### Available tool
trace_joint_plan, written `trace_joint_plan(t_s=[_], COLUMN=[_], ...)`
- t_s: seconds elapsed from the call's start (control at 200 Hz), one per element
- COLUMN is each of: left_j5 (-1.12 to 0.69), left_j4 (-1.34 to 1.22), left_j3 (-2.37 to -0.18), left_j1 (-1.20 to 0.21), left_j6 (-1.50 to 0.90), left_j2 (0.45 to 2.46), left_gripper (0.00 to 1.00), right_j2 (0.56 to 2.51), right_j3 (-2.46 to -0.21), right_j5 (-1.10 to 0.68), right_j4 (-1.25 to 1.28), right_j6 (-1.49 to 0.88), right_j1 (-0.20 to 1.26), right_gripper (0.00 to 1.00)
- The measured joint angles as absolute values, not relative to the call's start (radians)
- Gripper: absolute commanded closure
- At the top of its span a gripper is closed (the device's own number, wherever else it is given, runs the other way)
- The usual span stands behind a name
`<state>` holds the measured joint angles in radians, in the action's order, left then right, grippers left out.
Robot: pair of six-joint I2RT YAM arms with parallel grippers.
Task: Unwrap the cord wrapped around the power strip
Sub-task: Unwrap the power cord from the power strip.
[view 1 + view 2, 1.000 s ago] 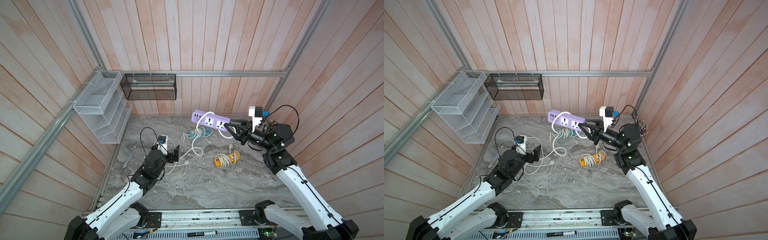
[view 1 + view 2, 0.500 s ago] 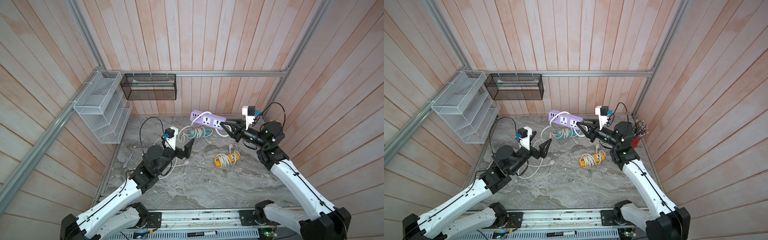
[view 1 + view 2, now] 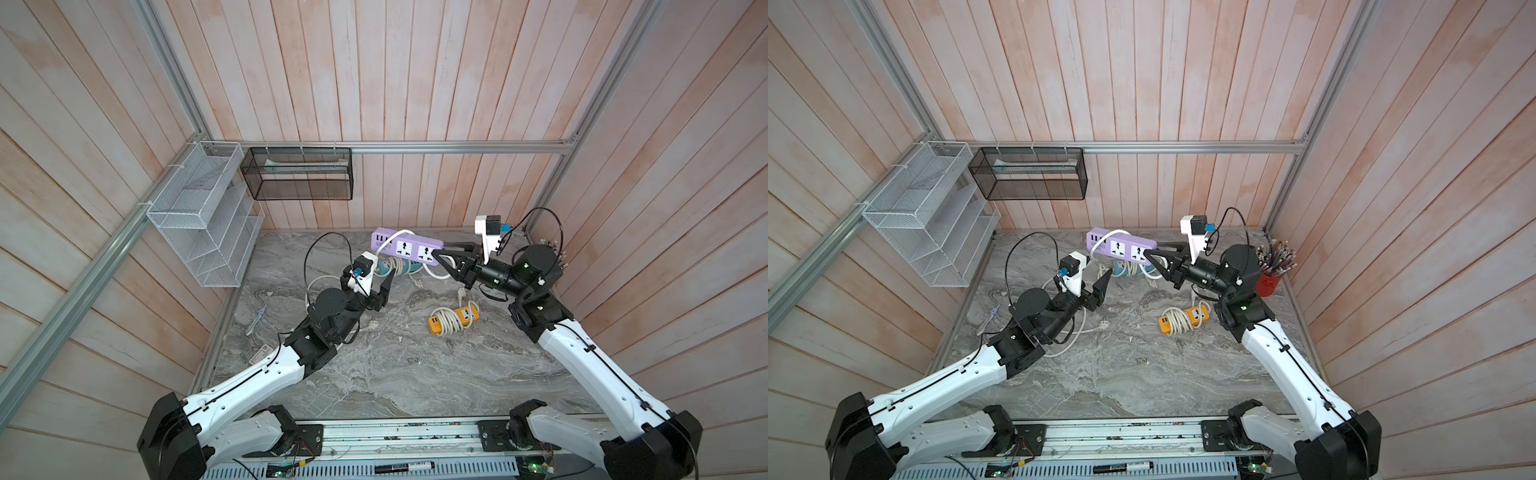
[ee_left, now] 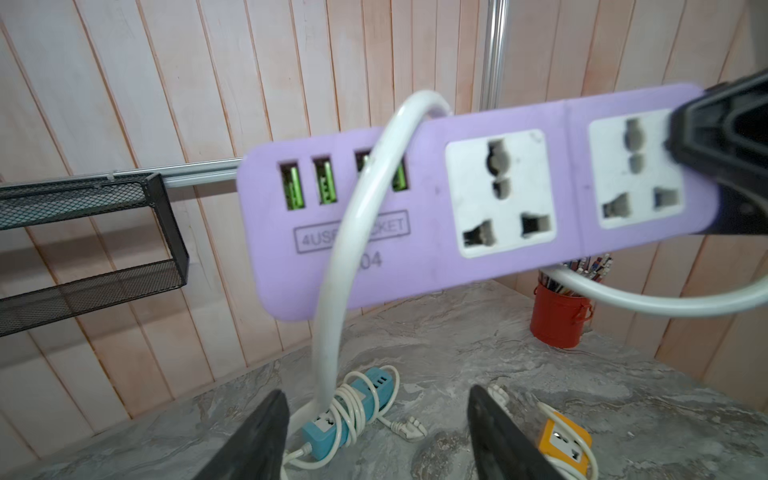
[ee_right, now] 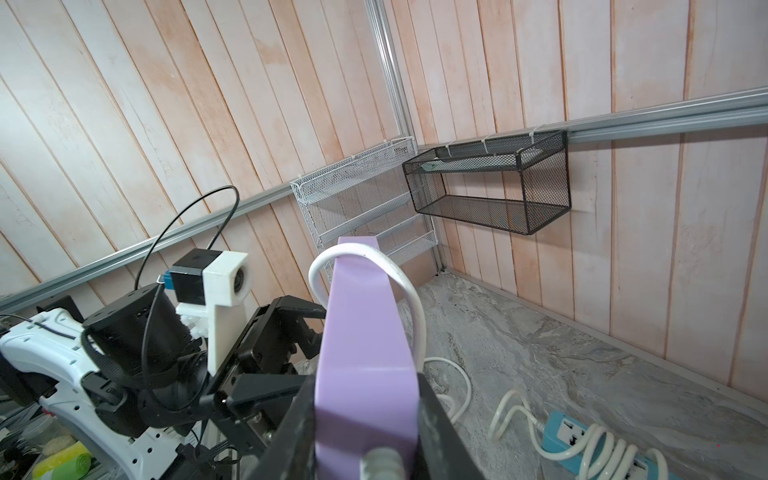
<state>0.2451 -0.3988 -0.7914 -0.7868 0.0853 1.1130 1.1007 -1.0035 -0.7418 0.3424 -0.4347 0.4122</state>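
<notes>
The left arm has risen from low by the table and reached toward the strip, and the left gripper (image 3: 376, 285) has narrowed a bit. Its two black, pointed fingers (image 4: 266, 432) stand apart and pinch nothing. The white cord (image 4: 353, 216) hangs down in the gap, close to one finger.

The right gripper (image 3: 438, 254) is clamped on one end of the purple power strip (image 4: 415, 216). It holds it up in the air over the far side of the grey marble table (image 3: 395, 365).

The strip is smooth plastic, long and flat with round corners. It has four green USB slots and two white sockets. A box on it reads "4USB" and "CKET", with the cord hiding the middle letters. Below that, "04" shows. One loop of the round, shiny cord goes around the strip near the USB end.

Under it on the table lies a teal power strip (image 4: 332, 419) wound in its own white cord. An orange power strip (image 3: 455, 318) lies nearby, also wound. A red cup (image 3: 1271, 282) of pens stands in the corner.
</notes>
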Motion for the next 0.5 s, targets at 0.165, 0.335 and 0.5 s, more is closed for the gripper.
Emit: trace_joint_plan(t_s=[0.165, 0.335, 0.5], left_j5=[0.241, 0.221, 0.206], left_j4=[-0.437, -0.451, -0.453], left_j3=[-0.792, -0.794, -0.795], left_j1=[-0.757, -0.748, -0.746], left_j6=[0.084, 0.084, 0.093], left_j2=[1.121, 1.138, 1.140], left_gripper=[0.53, 1.00, 1.00], right_j2=[1.082, 1.079, 1.079], right_j3=[-1.004, -1.004, -1.004], right_j5=[-0.742, -0.744, -0.734], right_j4=[0.343, 0.343, 0.339], right_j6=[-0.439, -0.442, -0.434], right_j1=[0.432, 0.440, 0.441], right_gripper=[1.00, 1.00, 1.00])
